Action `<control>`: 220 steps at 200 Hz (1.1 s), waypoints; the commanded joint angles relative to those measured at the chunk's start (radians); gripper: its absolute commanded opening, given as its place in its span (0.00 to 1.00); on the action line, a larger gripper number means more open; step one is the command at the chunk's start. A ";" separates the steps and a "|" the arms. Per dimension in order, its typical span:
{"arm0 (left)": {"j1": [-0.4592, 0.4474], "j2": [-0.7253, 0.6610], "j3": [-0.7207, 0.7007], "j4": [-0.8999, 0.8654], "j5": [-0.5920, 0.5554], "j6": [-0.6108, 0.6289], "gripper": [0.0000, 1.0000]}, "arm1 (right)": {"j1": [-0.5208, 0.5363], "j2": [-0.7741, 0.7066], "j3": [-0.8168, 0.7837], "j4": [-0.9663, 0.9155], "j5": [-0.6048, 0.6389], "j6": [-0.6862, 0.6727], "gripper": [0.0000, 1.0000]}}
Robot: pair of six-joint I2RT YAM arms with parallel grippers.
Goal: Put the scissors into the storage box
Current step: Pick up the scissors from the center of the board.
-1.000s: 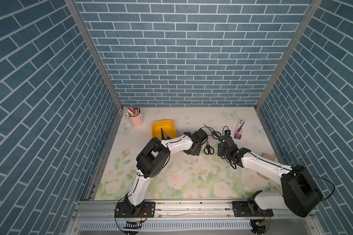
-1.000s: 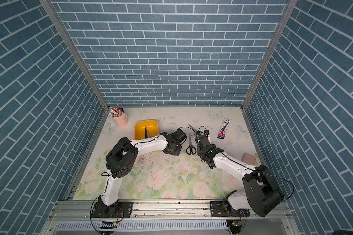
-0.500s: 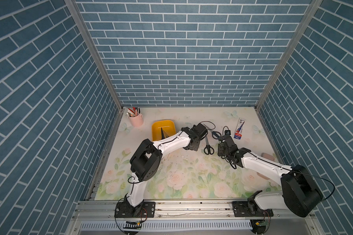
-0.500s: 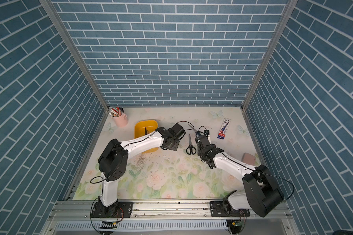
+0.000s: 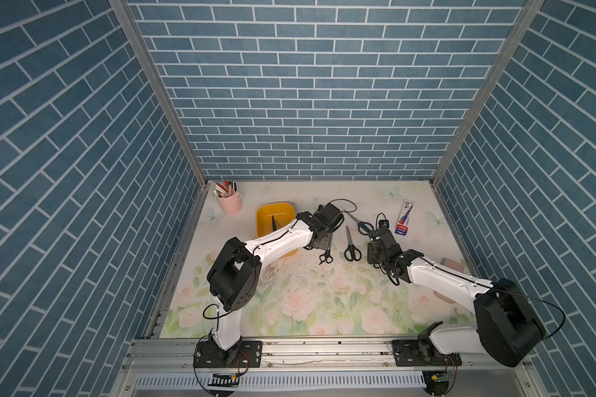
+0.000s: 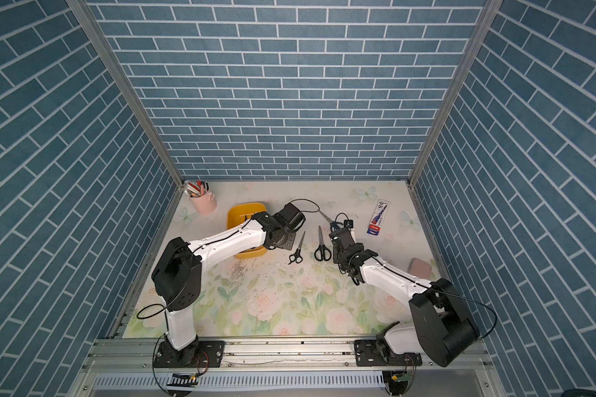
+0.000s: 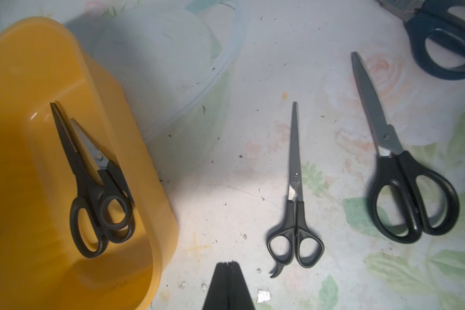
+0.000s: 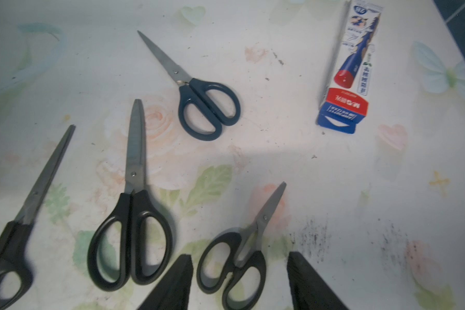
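L hand (image 7: 227,265): fingers pressed tight together, nothing between them. Sits over bare bench (image 5: 324,302) btwn storage box (image 7: 24,67) and thin blk scissors (image 7: 295,188). L wrist view shows it touching neither.

R hand (image 8: 240,256): fingers spread well apart, one either side of the handle loops of small blk scissors (image 8: 253,236). That pr lies flat on bench, no clamp on it visible. Cannot tell if a finger touches a loop.

Storage box: yellow, far-left part of bench. L arm crosses over its near end in both top views. Holds 2 prs, stacked: blk-handled pr (image 7: 75,161) on top, 2nd pr (image 7: 87,142) under it w/ steel blade showing. Tips point roughly same way, handles overlap.

Outside box, all flat on bench:
- thin blk scissors: blades closed, finger hook on one loop, nearest the box.
- large blk scissors (image 7: 387,150): just beside thin pr, roughly parallel.
- blue-handled scissors (image 8: 199,102): beyond large pr, toward back wall.
- small blk scissors: at R hand, hidden under R wrist in top views.

Other: red/white/blue packet (image 8: 346,80) to the right, apart from all scissors. Pink pen cup (image 5: 230,202) in far-left corner, near box, not touching.
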 commanded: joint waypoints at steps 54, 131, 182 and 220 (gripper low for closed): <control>-0.073 0.076 0.103 0.141 0.259 -0.077 0.40 | -0.244 -0.162 -0.065 -0.020 -0.127 0.067 0.63; -0.154 0.504 0.642 -0.121 0.215 -0.165 0.36 | -0.300 -0.219 -0.102 -0.052 -0.083 0.075 0.64; -0.160 0.482 0.600 -0.148 0.146 -0.193 0.36 | -0.302 -0.217 -0.107 -0.049 -0.067 0.036 0.64; -0.161 0.505 0.560 -0.124 0.182 -0.192 0.36 | -0.302 -0.214 -0.115 -0.028 -0.077 0.036 0.64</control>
